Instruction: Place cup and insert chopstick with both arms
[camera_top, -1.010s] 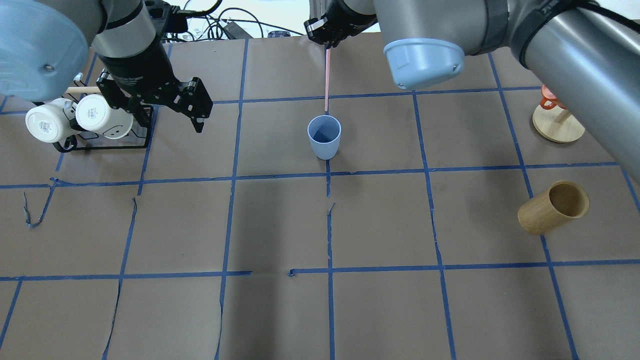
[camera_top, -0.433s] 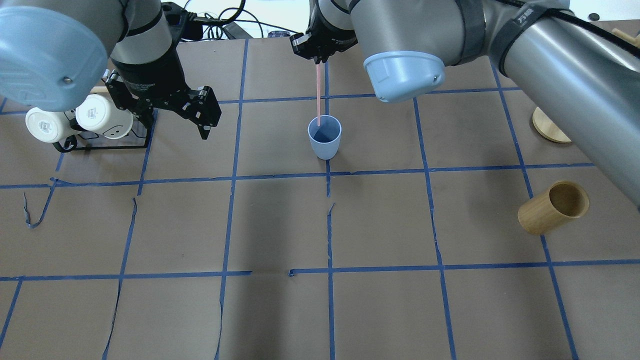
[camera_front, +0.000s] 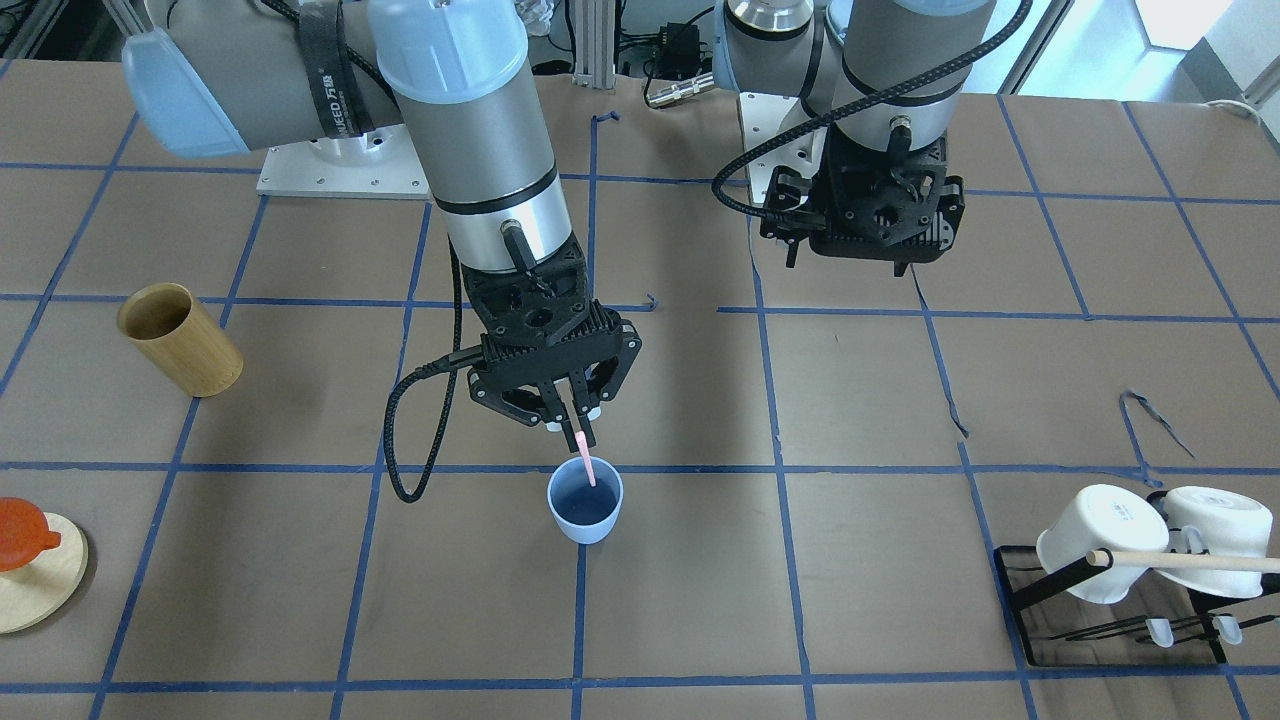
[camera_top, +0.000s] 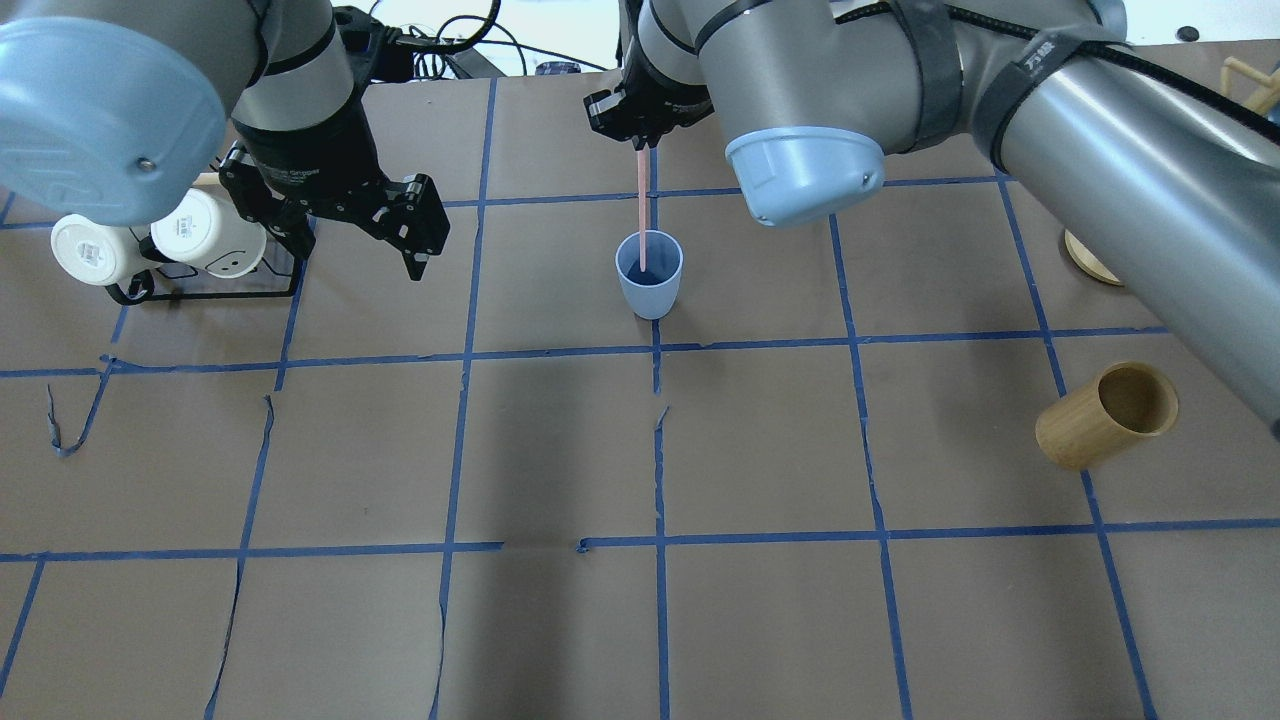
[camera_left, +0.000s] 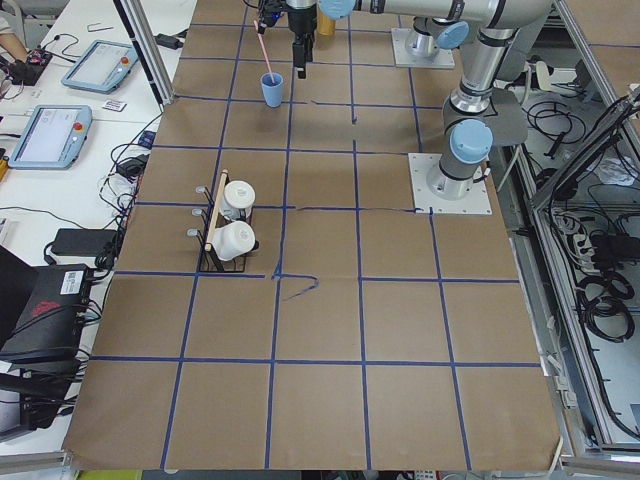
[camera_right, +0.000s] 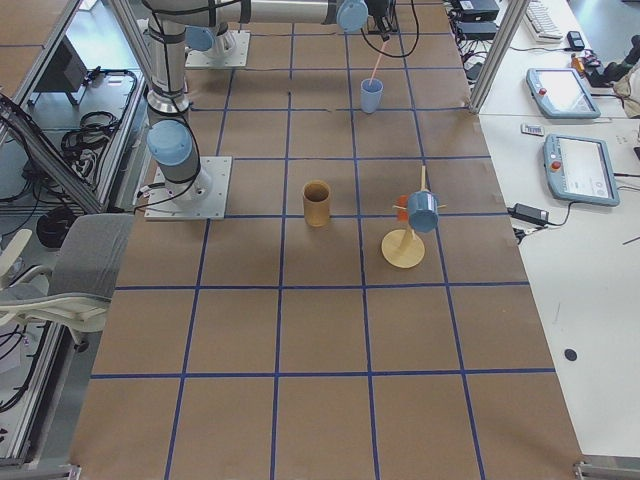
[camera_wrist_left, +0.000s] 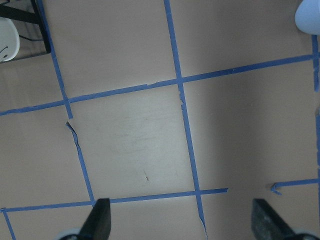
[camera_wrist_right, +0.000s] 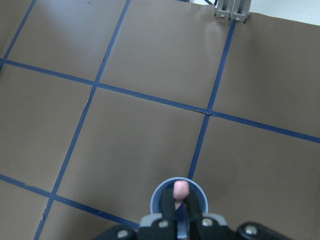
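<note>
Partly, the chopstick (camera_top: 641, 210) sits inside the upright blue cup (camera_top: 650, 292).

Brown-papered table (camera_top: 760, 620), blue tape grid (camera_top: 660, 542), white side bench (camera_right: 600, 270)

The cup (camera_top: 649, 288) looks like smooth, matt plastic. The table (camera_top: 760, 440) wears matt brown paper (blue tape (camera_top: 560, 351) lines, torn in places). The cylinder (camera_top: 1072, 437) looks wooden.

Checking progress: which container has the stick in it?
The light-blue cup under the right gripper; the chopstick tip dips inside. The bamboo cylinder and white mugs sit far off.
</note>
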